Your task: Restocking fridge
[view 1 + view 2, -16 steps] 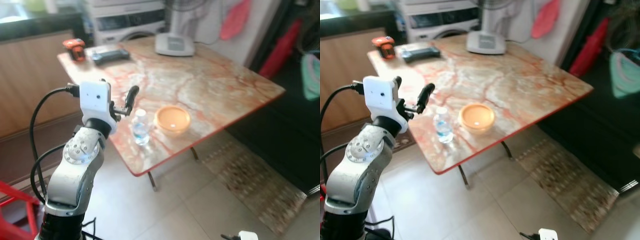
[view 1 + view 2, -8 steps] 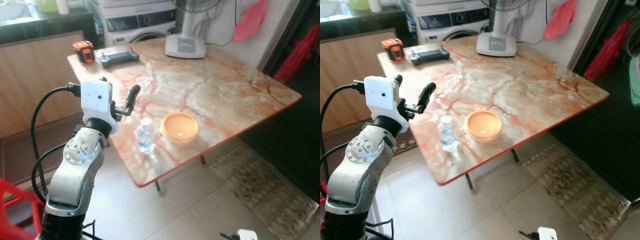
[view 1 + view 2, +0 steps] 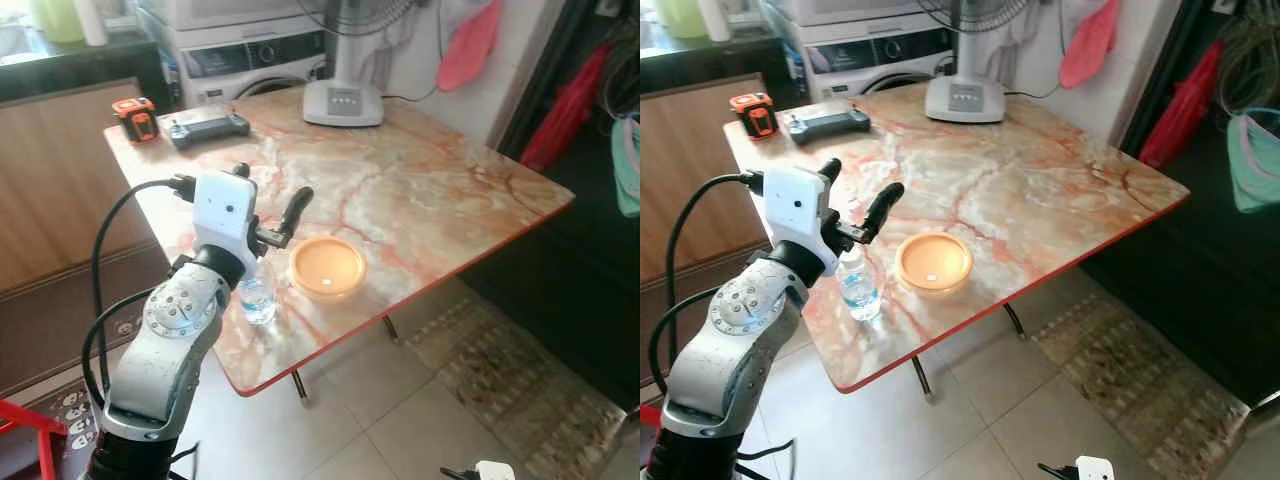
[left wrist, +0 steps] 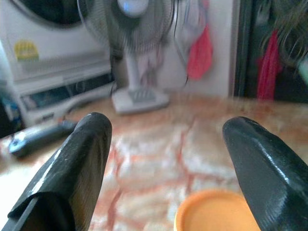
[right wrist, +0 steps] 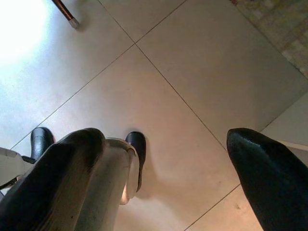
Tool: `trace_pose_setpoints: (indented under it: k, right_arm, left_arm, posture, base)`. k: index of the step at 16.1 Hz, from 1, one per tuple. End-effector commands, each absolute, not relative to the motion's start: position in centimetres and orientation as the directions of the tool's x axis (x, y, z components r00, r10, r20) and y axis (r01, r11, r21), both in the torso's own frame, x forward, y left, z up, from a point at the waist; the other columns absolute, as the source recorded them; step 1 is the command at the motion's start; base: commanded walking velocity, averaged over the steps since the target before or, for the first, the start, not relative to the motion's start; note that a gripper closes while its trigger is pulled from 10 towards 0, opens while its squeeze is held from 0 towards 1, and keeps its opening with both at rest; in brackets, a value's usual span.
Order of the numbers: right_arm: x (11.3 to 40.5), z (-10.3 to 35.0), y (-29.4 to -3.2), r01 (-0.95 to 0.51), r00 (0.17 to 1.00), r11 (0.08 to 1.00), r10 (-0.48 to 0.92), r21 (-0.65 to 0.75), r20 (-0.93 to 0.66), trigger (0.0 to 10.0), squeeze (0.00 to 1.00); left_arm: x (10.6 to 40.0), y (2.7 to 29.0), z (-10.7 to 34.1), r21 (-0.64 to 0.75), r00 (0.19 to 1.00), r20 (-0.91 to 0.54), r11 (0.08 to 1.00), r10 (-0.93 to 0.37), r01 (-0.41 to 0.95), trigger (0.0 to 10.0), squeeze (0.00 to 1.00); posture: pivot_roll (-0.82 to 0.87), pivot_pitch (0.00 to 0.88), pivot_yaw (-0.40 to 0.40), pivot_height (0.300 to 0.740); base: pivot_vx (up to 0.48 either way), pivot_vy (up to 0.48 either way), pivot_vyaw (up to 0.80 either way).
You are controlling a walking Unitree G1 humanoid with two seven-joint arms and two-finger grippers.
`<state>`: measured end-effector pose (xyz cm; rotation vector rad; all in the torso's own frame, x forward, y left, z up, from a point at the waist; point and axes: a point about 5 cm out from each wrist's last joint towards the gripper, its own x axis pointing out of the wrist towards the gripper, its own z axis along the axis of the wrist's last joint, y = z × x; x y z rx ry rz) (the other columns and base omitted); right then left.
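marble-top desk [image 3: 420,180] on pale tiled floor [image 3: 380,420], patterned rug [image 3: 520,390], washing machine [image 3: 250,60] behind, white wall, wood cabinet [image 3: 60,170]

The counter [image 3: 420,180] is cream marble veined in red-orange. On it sit an orange bowl [image 3: 328,267], a clear bottle [image 3: 857,284] with a white cap, and a white fan base [image 3: 343,102]. The fingers [image 4: 72,168] are black.

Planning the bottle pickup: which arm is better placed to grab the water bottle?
Left. The left gripper is raised, open, just above the water bottle on the table; the right gripper hangs over floor tiles.
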<state>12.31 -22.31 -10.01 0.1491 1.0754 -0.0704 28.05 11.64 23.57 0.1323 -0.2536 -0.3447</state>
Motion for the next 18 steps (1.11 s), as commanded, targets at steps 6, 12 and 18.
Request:
trace_pose_setpoints:
  k: [6,12,18]
  right_arm:
    - [12.4,-10.0,-22.3,0.092,0.465,0.993,0.022,0.073,-0.885,10.0,0.00]
    - [12.7,-10.0,-22.1,0.113,0.472,0.991,0.013,0.076,-0.881,10.0,0.00]
    - [12.7,-9.9,-22.1,0.117,0.477,0.990,0.014,0.079,-0.879,10.0,0.00]
  left_arm:
    - [28.4,13.0,24.1,0.059,0.948,-0.062,0.947,-0.313,0.317,10.0,0.00]
    - [29.3,15.8,23.7,0.142,0.924,-0.295,0.945,-0.242,0.293,10.0,0.00]
    - [29.5,15.8,23.6,0.080,0.879,-0.356,0.926,-0.318,0.368,10.0,0.00]
  posture:
    - [0.10,0.000,-0.059,0.740]
    - [0.10,0.000,-0.038,0.740]
    - [0.10,0.000,-0.041,0.740]
  base:
    - [0.000,0.000,0.00]
    - [0.000,0.000,0.00]
    - [0.000,0.000,0.00]
